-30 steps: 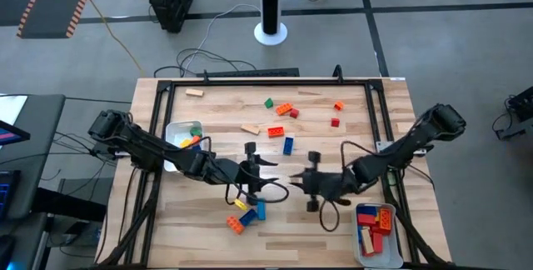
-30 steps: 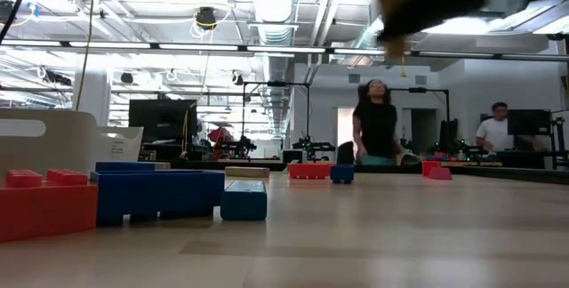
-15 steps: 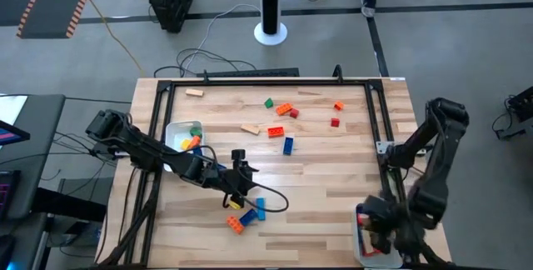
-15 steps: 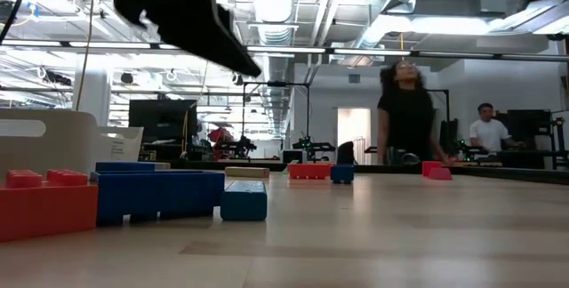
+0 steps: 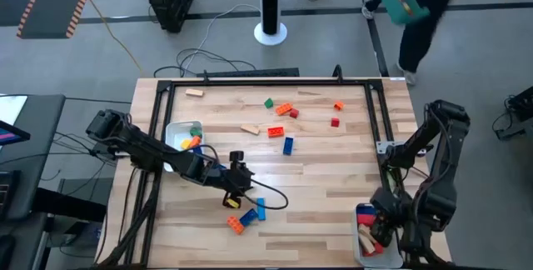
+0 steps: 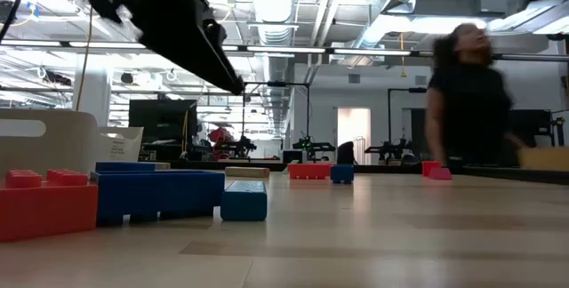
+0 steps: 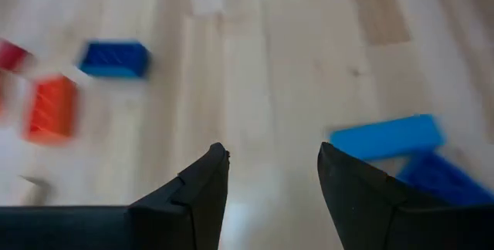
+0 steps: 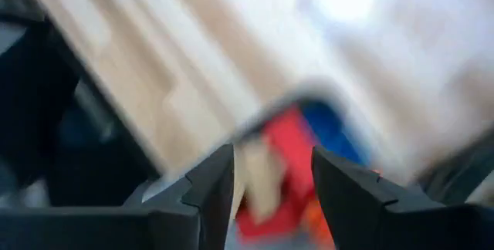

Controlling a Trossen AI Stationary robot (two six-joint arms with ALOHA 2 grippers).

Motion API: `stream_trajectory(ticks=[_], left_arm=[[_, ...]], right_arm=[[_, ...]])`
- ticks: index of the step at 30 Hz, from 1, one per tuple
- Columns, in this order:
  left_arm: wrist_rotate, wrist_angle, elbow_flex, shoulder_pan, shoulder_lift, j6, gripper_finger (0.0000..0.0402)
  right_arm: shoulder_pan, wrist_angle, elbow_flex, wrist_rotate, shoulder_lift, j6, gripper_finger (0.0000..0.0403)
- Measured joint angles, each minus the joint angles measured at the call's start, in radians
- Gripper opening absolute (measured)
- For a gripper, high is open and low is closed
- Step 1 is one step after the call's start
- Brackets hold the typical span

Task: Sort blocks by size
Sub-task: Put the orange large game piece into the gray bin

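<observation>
High view, read from the left of the frame: a white tray at centre left holds a few small blocks, and just right of it the left hand hangs over the desk with its fingers parted and nothing between them. Directly below it in the frame lies a small cluster of blocks, orange, yellow and blue, close but not touched. In the left wrist view the two dark fingers frame bare wood, with a light blue bar just off to one side. Further right, in the upper middle of the high view, more loose blocks are scattered, red, orange, green, blue and tan. At lower right the right hand sits over a second white tray already holding red, blue and orange pieces; its fingers stand apart and empty in the right wrist view. These look like light, rigid plastic and wooden bricks with smooth, slippery faces, so they should tolerate a firm pinch. The best hold is probably across a bar's short width, flat on two opposite side faces, near its middle so it does not swing.
</observation>
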Motion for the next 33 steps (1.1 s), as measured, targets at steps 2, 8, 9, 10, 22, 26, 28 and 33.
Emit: stream_trajectory(ticks=[2,8,9,10,22,26,28,33], left_arm=[[0.093,-0.063,0.033,0.0,0.003,-0.068,0.0189],[0.242,-0.126,0.082,-0.073,0.056,-0.226,0.0189],[0.241,-0.12,0.089,-0.091,0.056,-0.269,0.0189],[0.235,-0.112,0.097,-0.105,0.055,-0.315,0.0189],[0.023,-0.094,0.122,-0.24,0.07,-0.578,0.0193],[0.066,-0.102,0.125,-0.254,0.105,-0.603,0.0196],[0.083,-0.133,0.121,-0.273,0.107,-0.54,0.0196],[0.069,-0.148,0.123,-0.349,0.128,-0.239,0.0197]], right_arm=[[-0.079,-0.073,0.039,0.064,0.0,-0.13,0.0195],[-0.409,0.129,0.016,0.115,0.019,-0.722,0.0182],[-0.452,0.157,0.01,0.132,0.025,-0.796,0.0181],[-0.491,0.178,0.007,0.155,0.035,-0.85,0.0181],[-0.691,0.406,0.005,0.28,0.212,-1.179,0.0188],[-0.684,0.401,0.005,0.283,0.234,-1.181,0.0188],[-0.672,0.401,0.005,0.29,0.235,-1.178,0.0188],[-0.639,0.402,-0.011,0.312,0.218,-1.174,0.0186]])
